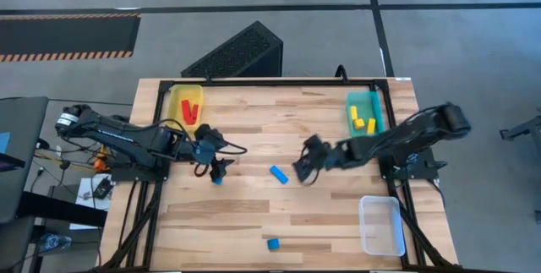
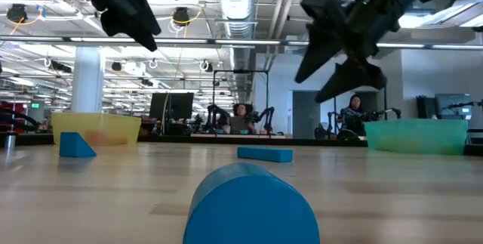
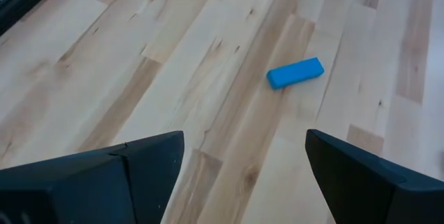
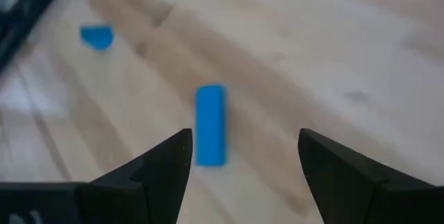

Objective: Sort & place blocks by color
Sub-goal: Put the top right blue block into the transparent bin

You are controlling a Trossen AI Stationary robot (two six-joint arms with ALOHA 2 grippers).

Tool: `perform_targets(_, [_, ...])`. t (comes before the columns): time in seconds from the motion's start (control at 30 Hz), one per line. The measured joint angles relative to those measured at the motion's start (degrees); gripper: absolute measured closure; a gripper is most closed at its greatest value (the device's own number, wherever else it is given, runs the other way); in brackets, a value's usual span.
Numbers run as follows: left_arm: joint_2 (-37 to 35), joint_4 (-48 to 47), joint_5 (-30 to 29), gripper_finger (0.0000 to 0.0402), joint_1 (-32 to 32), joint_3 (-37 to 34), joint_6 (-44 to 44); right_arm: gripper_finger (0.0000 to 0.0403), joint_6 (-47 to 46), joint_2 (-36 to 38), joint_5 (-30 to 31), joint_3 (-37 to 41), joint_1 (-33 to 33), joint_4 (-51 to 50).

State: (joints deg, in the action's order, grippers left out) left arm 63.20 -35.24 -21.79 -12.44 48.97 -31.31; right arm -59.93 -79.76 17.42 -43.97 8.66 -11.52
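Three blue blocks lie loose on the table. A short blue bar [image 1: 279, 174] [image 2: 265, 154] lies flat between my two grippers. A small blue wedge [image 1: 217, 180] [image 2: 75, 145] sits just by my left gripper. A blue piece [image 1: 273, 244] [image 2: 249, 202] lies near the near edge. My left gripper [image 1: 221, 168] [image 3: 245, 135] hovers open above the table, with the bar [image 3: 295, 73] ahead of it. My right gripper [image 1: 304, 171] [image 4: 245, 134] hovers open, right of the bar [image 4: 210, 124]. Red blocks [image 1: 189, 111] lie in the yellow tray, yellow blocks [image 1: 363, 121] in the teal tray.
The yellow tray [image 1: 176, 104] stands at the far left corner, the teal tray [image 1: 374, 102] at the far right, and a clear tray [image 1: 381, 226] at the near right corner. A dark ribbed box [image 1: 237, 53] lies beyond the far edge. People sit in the room behind.
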Motion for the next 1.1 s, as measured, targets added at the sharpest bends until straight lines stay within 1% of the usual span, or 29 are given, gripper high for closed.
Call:
perform_targets(0.17, [0.0, 0.0, 0.4, 0.0111, -0.8, 0.0, 0.0, 0.0122, 1.8, -12.5, 1.2, -9.1, 5.7, -1.6])
perform_targets(0.27, [0.0, 0.0, 0.7, 0.0111, -1.4, 0.0, 0.0, 0.0122, 3.2, -18.8, 1.2, -14.0, 6.8, -1.4])
perform_targets(0.37, [0.0, 0.0, 1.2, 0.0111, -2.3, 0.0, -0.9, 0.0122, 3.2, -24.1, 0.7, -17.1, 7.0, -1.8])
perform_targets(0.57, [0.0, -0.1, 1.5, 0.0111, -5.6, 0.0, -4.7, 0.0122, -0.9, -31.3, -0.1, -21.0, 6.0, -5.4])
perform_targets(0.7, [0.0, -0.9, 1.3, 0.0111, -8.1, 0.0, -6.6, 0.0132, -1.0, -32.8, 0.3, -22.9, 5.8, -7.8])
perform_targets(0.77, [0.0, -1.7, 0.3, 0.0111, -9.1, 0.0, -7.5, 0.0155, 0.2, -32.9, 0.4, -23.3, 5.8, -8.9])
perform_targets(0.8, [0.0, -2.1, -0.2, 0.0111, -9.4, 0.0, -7.9, 0.0173, 1.0, -32.9, 0.6, -23.4, 5.8, -9.3])
perform_targets(0.87, [0.0, -2.4, -1.2, 0.0111, -9.7, 0.0, -8.5, 0.0220, 2.4, -32.8, 0.8, -23.4, 5.6, -10.1])
perform_targets(0.97, [0.0, -2.5, -2.4, 0.0111, -9.7, 0.0, -9.4, 0.0305, 3.3, -32.5, 0.6, -23.5, 5.5, -11.0])
perform_targets(1.0, [0.0, -2.2, -3.0, 0.0111, -9.6, 0.0, -9.9, 0.0327, 3.5, -32.4, 0.6, -23.5, 5.6, -11.3])
perform_targets(1.1, [0.0, -0.3, -4.2, 0.0111, -8.7, 0.0, -10.5, 0.0331, 6.0, -31.1, -0.7, -23.3, 5.7, -12.2])
